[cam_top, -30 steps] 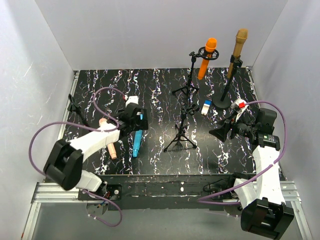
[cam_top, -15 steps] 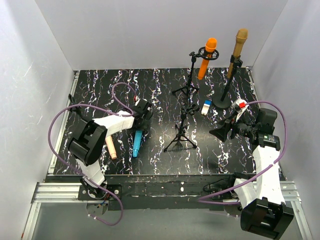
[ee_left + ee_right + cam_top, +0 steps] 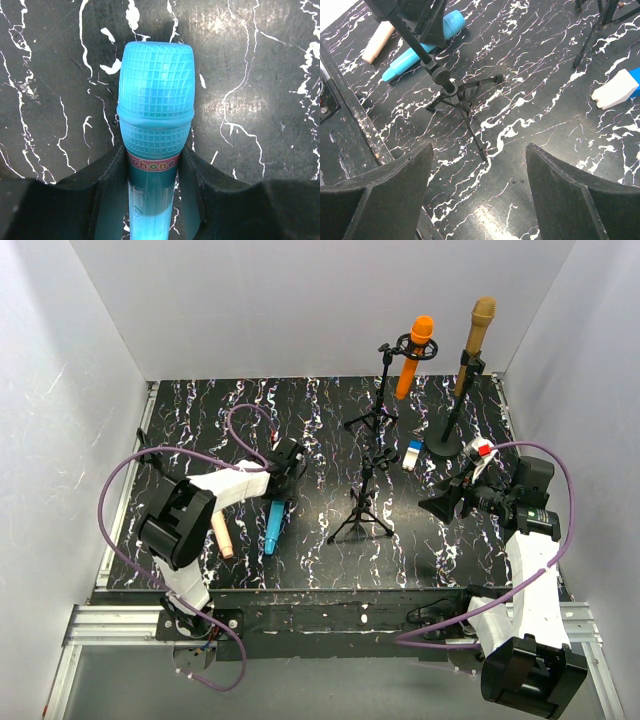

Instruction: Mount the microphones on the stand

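The light blue microphone [image 3: 272, 525] lies flat on the black marbled table [image 3: 200, 410]. My left gripper [image 3: 285, 475] is down over its head end. In the left wrist view both fingers press the neck just below the grid head [image 3: 156, 95], so the left gripper [image 3: 152, 155] is shut on it. The pale pink microphone [image 3: 222, 538] lies beside it to the left. The orange microphone [image 3: 415, 355] and the gold microphone [image 3: 477, 340] sit in stands at the back. An empty tripod stand [image 3: 365, 505] stands mid-table. My right gripper [image 3: 440, 508] hangs open and empty, facing that stand [image 3: 452, 92].
A small blue-and-white block [image 3: 413, 455] lies between the back stands. A small black stand [image 3: 150, 455] sits at the left edge. White walls close in the left, back and right sides. Purple cables loop over both arms.
The left arm swung in and brought its gripper over the blue microphone's head end. Its jaws have closed onto the neck. The right arm has not moved.
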Robot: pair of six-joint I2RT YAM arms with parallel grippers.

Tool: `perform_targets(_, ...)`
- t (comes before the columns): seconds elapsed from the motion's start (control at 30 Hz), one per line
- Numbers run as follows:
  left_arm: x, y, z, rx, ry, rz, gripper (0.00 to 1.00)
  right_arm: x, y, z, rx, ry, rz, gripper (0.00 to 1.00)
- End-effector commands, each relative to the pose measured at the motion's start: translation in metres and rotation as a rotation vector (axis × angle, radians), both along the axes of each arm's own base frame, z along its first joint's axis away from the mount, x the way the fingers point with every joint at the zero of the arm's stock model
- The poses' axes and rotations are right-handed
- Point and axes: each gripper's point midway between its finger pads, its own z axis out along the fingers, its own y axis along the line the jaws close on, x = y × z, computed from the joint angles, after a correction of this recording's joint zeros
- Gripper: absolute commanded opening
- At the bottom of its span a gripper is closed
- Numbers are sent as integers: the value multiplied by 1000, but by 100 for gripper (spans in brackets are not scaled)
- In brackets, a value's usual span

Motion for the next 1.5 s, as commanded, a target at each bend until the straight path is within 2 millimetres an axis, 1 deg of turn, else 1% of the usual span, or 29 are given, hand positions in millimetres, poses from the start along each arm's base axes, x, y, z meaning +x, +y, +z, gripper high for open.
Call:
perform_targets(0.0, 4, -10, 47, -101, -93, -38, 0, 2, -1, 9, -5, -39, 9, 82)
perform_targets(0.1, 10, -33, 121, -296, -277, -114, 0, 2, -1, 9, -5, -39, 7, 82)
perform_targets(0.17, 7, -47, 174, -432, -408, -178, 0, 2, -1, 9, -5, -38, 7, 82)
perform_targets(0.23, -5, -64, 226, -577, -531, -294, 0, 2, -1, 9, -4, -38, 8, 82)
perform_targets(0.3, -19, -76, 271, -704, -645, -392, 0, 2, -1, 8, -5, -38, 6, 82)
perform_targets(0.4, -34, -85, 329, -846, -789, -477, 0, 2, -1, 9, -5, -41, 7, 82)
perform_targets(0.43, -38, -87, 353, -902, -859, -499, 0, 2, -1, 9, -3, -42, 8, 82)
perform_targets(0.47, -41, -88, 367, -947, -892, -502, 0, 2, -1, 9, -3, -43, 8, 82)
perform_targets(0.5, -44, -89, 384, -992, -938, -512, 0, 2, -1, 9, -3, -42, 8, 82)
perform_targets(0.6, -49, -96, 420, -1123, -1014, -541, 0, 2, -1, 9, -3, -43, 8, 82)
perform_targets(0.77, -54, -113, 457, -1296, -1128, -566, 0, 2, -2, 9, -7, -45, 2, 82)
perform_targets(0.87, -64, -130, 473, -1330, -1212, -575, 0, 2, -2, 8, -6, -44, 1, 82)
perform_targets(0.9, -65, -136, 475, -1326, -1234, -568, 0, 2, -2, 8, -5, -44, 4, 82)
perform_targets(0.93, -71, -144, 480, -1334, -1258, -575, 0, 2, -2, 8, -6, -46, 2, 82)
perform_targets(1.03, -76, -158, 484, -1356, -1302, -538, 0, 3, -3, 8, -6, -44, -1, 82)
perform_targets(1.13, -70, -161, 480, -1340, -1332, -470, 0, 3, -3, 8, -7, -44, -2, 82)
perform_targets(1.23, -64, -160, 481, -1331, -1357, -426, 0, 2, -2, 8, -5, -44, 0, 82)
perform_targets(1.37, -57, -161, 487, -1306, -1390, -402, 0, 2, -2, 8, -2, -43, 3, 82)
perform_targets(1.47, -50, -167, 485, -1280, -1394, -403, 0, 3, -2, 9, -4, -45, 1, 82)
